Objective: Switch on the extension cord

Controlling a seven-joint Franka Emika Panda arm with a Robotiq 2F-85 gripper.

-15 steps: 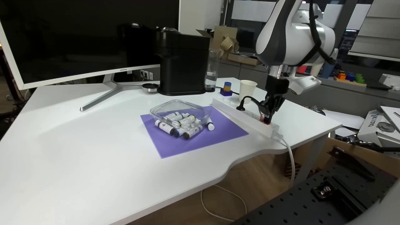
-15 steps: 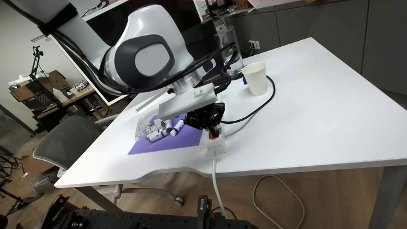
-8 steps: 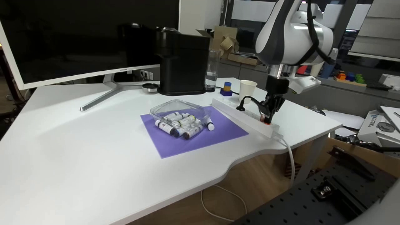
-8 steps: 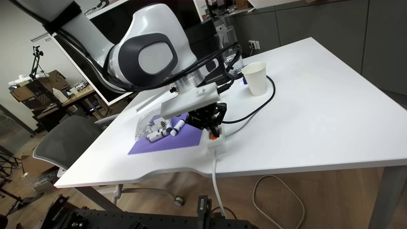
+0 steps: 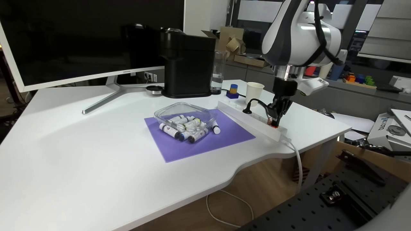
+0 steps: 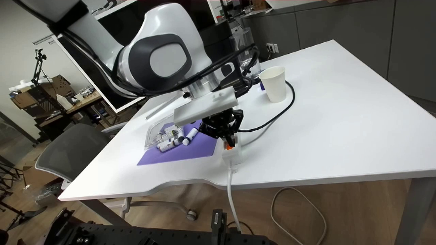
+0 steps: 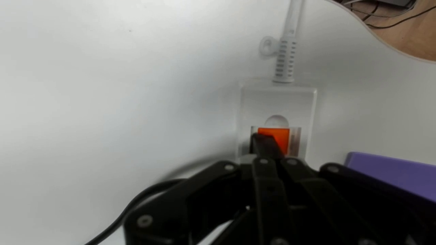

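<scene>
The extension cord (image 5: 244, 118) is a long narrow white strip lying on the white desk. Its near end (image 6: 232, 157) and white cable also show, and the wrist view shows that end (image 7: 277, 100) close up. The red-orange switch (image 7: 281, 136) is partly covered by my fingertips; it also shows in both exterior views (image 5: 274, 127) (image 6: 229, 147). A black plug (image 5: 247, 110) sits in the strip. My gripper (image 7: 267, 137) is shut and empty, pointing down, its tips on or just over the switch. It shows in both exterior views (image 5: 275, 123) (image 6: 231, 140). I cannot tell whether the switch is pressed.
A purple mat (image 5: 234, 133) with a clear container (image 5: 186, 112) of small white bottles lies beside the strip. A paper cup (image 5: 254, 89) stands behind it. A black cable (image 6: 269, 123) loops across the desk. A black machine (image 5: 189, 64) and a monitor (image 5: 80, 35) stand behind.
My hand has shifted slightly, a little to the right in an exterior view, with the fingertips staying at the switch. The fingers have stayed shut. The strip has not visibly moved.
</scene>
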